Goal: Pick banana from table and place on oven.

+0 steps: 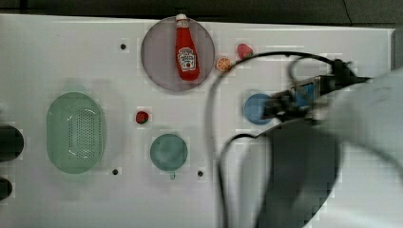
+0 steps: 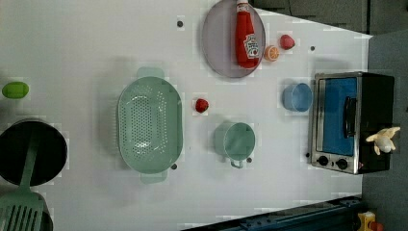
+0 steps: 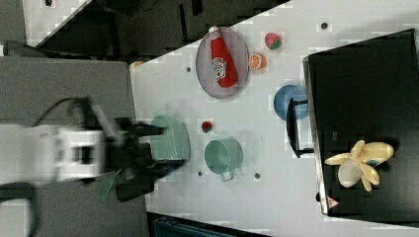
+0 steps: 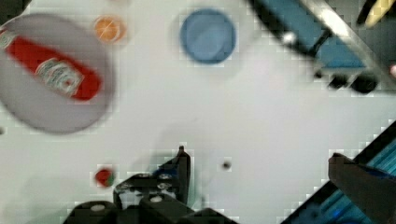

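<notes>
With the claw [image 4: 261, 163] spread wide and empty, and the peeled banana [image 3: 360, 163] already lying on the oven [image 3: 365, 98] top near its front edge, it could be knocked off by contact.

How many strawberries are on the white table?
2. One strawberry lies between the green colander and the green cup. The other strawberry lies beside the orange slice, near the plate with the ketchup bottle. Others may be hidden.

Bare table [image 2: 269, 192] lies open before the oven [image 2: 375, 91]; the blue cup [image 2: 297, 97] crowds its door side.
</notes>
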Robot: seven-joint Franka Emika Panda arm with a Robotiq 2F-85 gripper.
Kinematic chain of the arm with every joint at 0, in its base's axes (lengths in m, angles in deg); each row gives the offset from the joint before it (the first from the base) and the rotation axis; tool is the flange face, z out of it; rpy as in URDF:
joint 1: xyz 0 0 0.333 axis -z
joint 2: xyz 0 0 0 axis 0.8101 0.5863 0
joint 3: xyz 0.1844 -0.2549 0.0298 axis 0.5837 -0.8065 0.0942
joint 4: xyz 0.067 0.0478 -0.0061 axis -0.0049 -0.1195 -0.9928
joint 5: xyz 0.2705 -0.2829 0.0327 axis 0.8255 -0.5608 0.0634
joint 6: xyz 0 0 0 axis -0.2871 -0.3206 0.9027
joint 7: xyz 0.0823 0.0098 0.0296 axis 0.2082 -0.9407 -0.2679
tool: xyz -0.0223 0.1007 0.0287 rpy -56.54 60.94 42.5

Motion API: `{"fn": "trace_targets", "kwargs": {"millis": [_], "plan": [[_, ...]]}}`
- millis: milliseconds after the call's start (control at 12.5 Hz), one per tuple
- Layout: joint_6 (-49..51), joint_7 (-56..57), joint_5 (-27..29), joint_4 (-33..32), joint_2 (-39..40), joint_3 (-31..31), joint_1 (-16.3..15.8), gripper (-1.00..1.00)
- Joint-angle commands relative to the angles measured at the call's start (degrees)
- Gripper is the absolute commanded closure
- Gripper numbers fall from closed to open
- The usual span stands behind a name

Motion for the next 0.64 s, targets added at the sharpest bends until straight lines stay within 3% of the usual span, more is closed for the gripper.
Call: {"fn": "trace_targets", "kwargs": {"millis": [80, 320, 640], "plan": [[0.12, -16.75, -1.17, 0.53, -4.63, 6.67, 0.12, -1.00], [0.87, -17.10, -4.91, 0.41, -6.57, 11.47, 0.13, -1.00], [2.33, -17.10, -5.04, 0.37, -6.98, 13.27, 0.13, -1.00]]}}
